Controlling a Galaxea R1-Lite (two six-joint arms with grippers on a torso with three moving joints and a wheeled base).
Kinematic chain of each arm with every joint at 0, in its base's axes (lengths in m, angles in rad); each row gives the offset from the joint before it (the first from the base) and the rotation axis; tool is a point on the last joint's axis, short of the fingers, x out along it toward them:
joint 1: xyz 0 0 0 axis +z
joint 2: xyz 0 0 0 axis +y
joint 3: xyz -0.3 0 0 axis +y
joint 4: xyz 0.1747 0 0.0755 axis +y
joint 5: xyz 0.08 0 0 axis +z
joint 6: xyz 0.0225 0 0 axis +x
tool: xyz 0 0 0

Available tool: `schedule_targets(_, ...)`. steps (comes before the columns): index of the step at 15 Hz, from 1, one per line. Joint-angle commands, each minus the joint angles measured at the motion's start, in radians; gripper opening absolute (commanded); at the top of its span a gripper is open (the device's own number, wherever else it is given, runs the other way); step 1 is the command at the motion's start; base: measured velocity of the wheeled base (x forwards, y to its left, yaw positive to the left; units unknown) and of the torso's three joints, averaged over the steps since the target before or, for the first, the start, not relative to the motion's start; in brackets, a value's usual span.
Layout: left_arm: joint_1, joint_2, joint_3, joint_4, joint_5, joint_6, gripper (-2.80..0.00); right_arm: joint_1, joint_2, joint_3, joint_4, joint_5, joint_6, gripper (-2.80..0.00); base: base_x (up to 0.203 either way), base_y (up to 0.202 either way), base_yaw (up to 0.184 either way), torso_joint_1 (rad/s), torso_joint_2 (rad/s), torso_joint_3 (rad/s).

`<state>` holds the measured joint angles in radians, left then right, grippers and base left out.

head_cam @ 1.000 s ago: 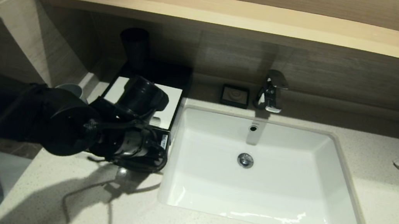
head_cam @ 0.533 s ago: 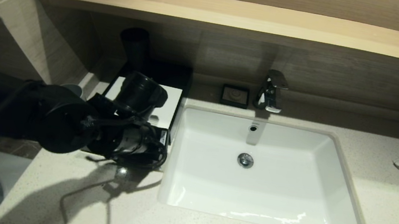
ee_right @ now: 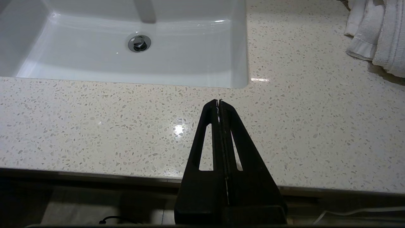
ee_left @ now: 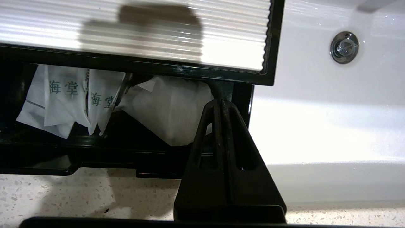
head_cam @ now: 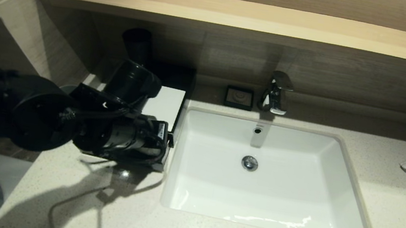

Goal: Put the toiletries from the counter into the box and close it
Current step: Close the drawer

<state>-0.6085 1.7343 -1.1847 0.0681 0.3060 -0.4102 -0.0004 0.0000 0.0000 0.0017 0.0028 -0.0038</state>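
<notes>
Since the earlier frames the left end effector (ee_left: pixel 220 103), fingers pressed together on nothing, is shifted toward 10 o'clock under the half-lowered lid (ee_left: pixel 139 34) of the box (ee_left: pixel 95 152) at 9 o'clock of the sink (head_cam: pixel 270 175), where white sachets (ee_left: pixel 167 110) risk being pinched; the right end effector (ee_right: pixel 219 103), likewise closed and empty, hangs over the surface (ee_right: pixel 95 120).

The left gripper (ee_left: pixel 220 101), fingers pressed together, sits at the box's (ee_left: pixel 126 158) open slot, where the ribbed white lid (ee_left: pixel 158 34) hangs low just beyond the fingertips. White sachets (ee_left: pixel 167 110) crowd the gap beside the fingers. The sink (ee_left: pixel 316 104) drops away on the other side. Ahead of the closed right gripper (ee_right: pixel 218 102) lies bare counter (ee_right: pixel 95 120), with a towel (ee_right: pixel 376 34) well off to one side.
</notes>
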Motion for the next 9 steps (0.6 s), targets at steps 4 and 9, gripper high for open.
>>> schedule_targets(4, 0.004, 0.032, -0.002, -0.005, 0.049, -0.001, -2.80, 0.000, 0.000, 0.000, 0.000, -0.001, -0.001, -2.80, 0.000, 0.000, 0.000, 0.000, 0.00, 0.000)
schedule_targets(9, 0.003, 0.042, 0.003, -0.005, 0.051, -0.001, -2.80, 0.000, 0.000, 0.000, 0.000, 0.000, -0.001, -2.80, 0.000, 0.000, 0.000, 0.000, 0.00, 0.000)
